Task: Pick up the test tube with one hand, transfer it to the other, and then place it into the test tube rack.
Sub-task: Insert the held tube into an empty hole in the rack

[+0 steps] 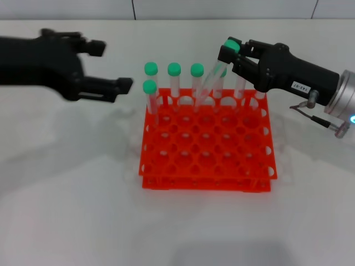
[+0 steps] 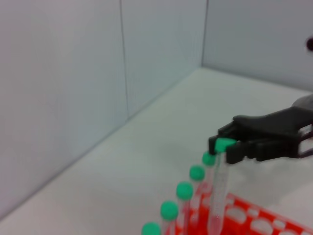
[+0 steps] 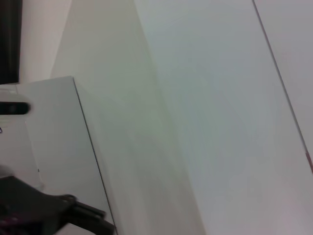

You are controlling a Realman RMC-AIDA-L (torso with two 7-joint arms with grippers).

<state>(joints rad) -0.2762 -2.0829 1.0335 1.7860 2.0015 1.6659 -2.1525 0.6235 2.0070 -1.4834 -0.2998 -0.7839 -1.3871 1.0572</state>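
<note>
My right gripper (image 1: pixel 228 50) pinches the tube (image 1: pixel 208 83) at its green cap, tilted over the rack's (image 1: pixel 206 145) back row; lower end blurred | my left gripper (image 1: pixel 113 66) spread, beside rack.

We judged the setting to be a laboratory-style test bench. An orange-red test tube rack (image 1: pixel 206 145) with a grid of round holes stood on a plain white table (image 1: pixel 66 210), holding slim clear tubes with green caps (image 1: pixel 174 69) along its far rows. Bare pale wall panels (image 2: pixel 63 88) enclosed the table's back and side. We saw no household or shop items.
</note>
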